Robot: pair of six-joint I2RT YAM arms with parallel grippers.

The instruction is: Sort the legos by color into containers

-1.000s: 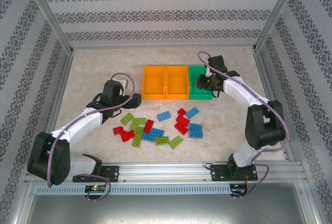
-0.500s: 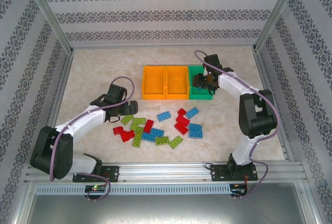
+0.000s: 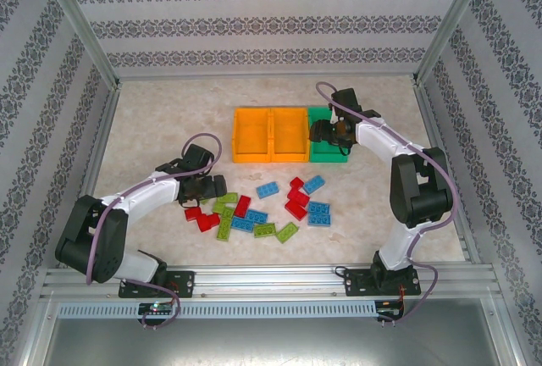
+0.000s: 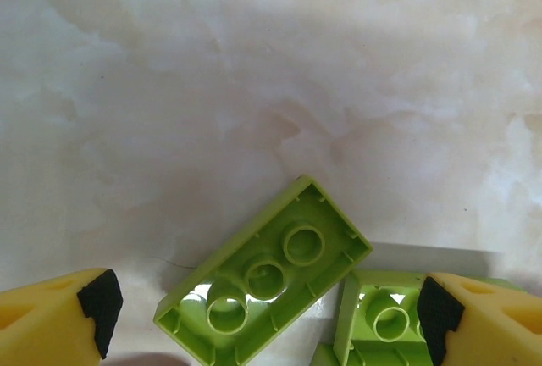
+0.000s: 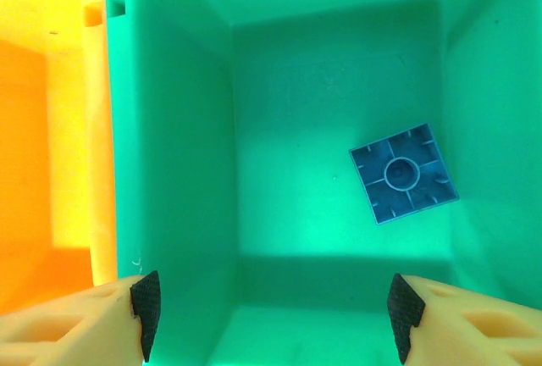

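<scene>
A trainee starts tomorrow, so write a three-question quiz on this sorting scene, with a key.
1. True or false: a blue lego lies in the green bin.
2. The upturned lego between the left gripper's open fingertips is: A red, B blue, C light green.
3. How many orange bins stand beside the green one?
Key: 1 true; 2 C; 3 two.

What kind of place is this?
Probably a robot test cell: a metal frame holds patterned wall panels around a marble-look table, and a left arm and a right arm are bolted to a rail at its near edge.
</scene>
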